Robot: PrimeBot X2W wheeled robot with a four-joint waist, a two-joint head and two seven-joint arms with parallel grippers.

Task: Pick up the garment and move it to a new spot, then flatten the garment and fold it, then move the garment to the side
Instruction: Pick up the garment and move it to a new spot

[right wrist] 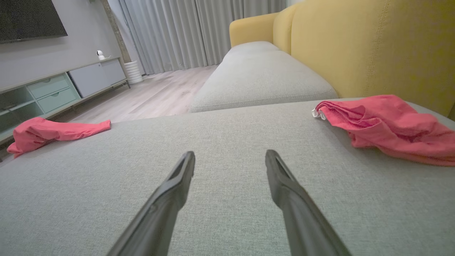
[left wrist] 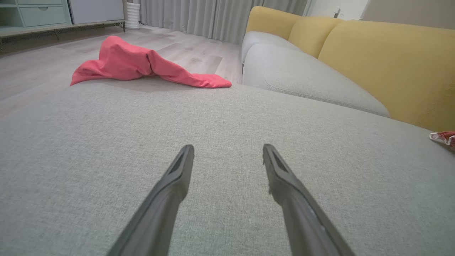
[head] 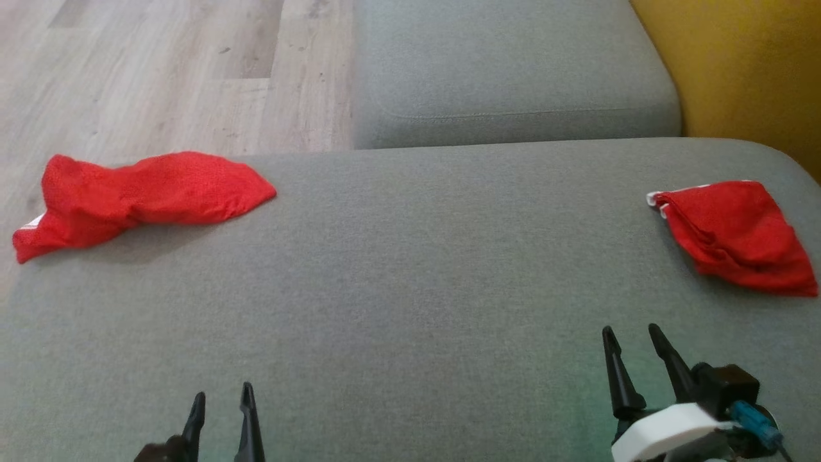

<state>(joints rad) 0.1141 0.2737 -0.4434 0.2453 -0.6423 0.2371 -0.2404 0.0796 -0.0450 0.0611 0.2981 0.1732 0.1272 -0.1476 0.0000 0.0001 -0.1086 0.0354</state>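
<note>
**A:** What sits nearest?

**B:** The two claws, low over the near edge of the wide grey seat cushion (head: 410, 276). The left claw (head: 223, 390) has its two dark fingers spread, with nothing between them. The right claw (head: 630, 329) is spread and empty too, with a white collar and a blue connector behind it. The two are well apart, each over bare fabric; whether the tips touch it I cannot tell.

**A:** And the garment?

**B:** Farther out, there are two red pieces. The crumpled red garment (head: 141, 196) lies along the cushion's far left corner, stretched sideways in a long rumpled strip. Its left end reaches the cushion's edge, and a bit of white trim shows there. The second red garment (head: 737, 234) lies at the right edge, near the right claw but apart from it. It is bunched into a rough triangle, with white trim at its far left corner. Bare grey cushion lies between the two pieces, and neither claw touches either one.

**A:** Beyond them?

**B:** Another grey cushion (head: 513, 70) adjoins the far side; a yellow backrest (head: 750, 70) runs along the right; pale wood floor (head: 160, 70) lies to the left. Farthest off, the right wrist view shows grey curtains (right wrist: 185, 32) and a low pale-green cabinet (right wrist: 49, 90) against the wall.
</note>
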